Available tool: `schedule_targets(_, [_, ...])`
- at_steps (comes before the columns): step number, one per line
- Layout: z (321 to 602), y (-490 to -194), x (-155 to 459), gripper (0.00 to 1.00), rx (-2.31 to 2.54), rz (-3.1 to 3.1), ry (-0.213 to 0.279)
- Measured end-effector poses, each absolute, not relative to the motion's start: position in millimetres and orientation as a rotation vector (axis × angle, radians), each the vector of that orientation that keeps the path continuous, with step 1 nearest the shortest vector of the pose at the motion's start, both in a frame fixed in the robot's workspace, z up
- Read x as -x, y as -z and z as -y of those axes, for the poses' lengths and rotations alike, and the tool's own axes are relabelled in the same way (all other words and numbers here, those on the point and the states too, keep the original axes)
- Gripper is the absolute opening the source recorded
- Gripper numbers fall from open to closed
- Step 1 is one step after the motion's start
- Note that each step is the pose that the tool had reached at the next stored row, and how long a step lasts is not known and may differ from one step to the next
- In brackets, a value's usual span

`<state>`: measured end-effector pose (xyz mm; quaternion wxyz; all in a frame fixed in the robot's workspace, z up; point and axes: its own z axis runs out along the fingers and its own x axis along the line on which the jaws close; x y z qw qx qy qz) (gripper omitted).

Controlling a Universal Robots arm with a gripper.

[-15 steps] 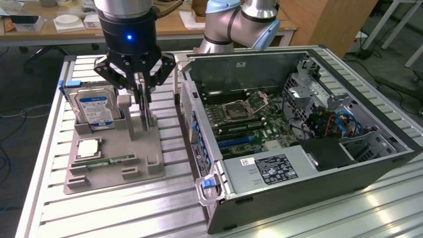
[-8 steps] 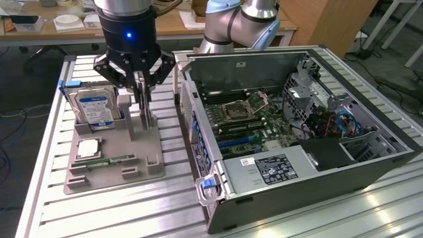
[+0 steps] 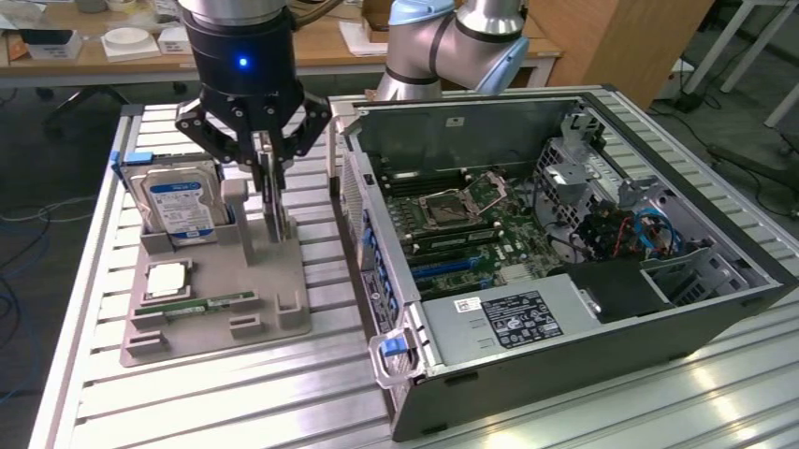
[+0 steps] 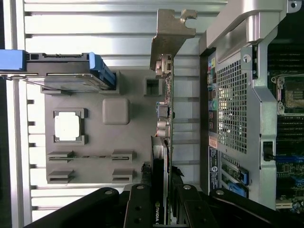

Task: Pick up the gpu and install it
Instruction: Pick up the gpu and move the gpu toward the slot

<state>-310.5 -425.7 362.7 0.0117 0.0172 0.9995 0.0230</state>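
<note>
The gpu point(image 3: 273, 210) is a thin dark card standing on edge over the grey holder tray point(image 3: 268, 299), at the exterior view's left. My gripper point(image 3: 268, 173) comes straight down on the card's top edge and is shut on it. The card's lower end is at or just above the tray's slot; whether it touches I cannot tell. In the wrist view the gpu point(image 4: 164, 114) runs edge-on away from my gripper point(image 4: 162, 190), and it ends in a silver metal bracket point(image 4: 172, 28).
The open computer case point(image 3: 587, 365) lies at the exterior view's right, its motherboard point(image 3: 474, 220) facing up. The tray also holds a silver hard drive point(image 3: 178, 201), a processor point(image 3: 168, 279) and a green memory stick point(image 3: 206, 304). A second arm point(image 3: 456, 47) stands behind the case.
</note>
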Motion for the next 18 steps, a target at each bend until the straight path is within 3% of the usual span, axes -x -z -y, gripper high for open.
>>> schedule_targets(18, [425.7, -370.9, 310.5, 0.26, -0.054, -3.117, -0.072])
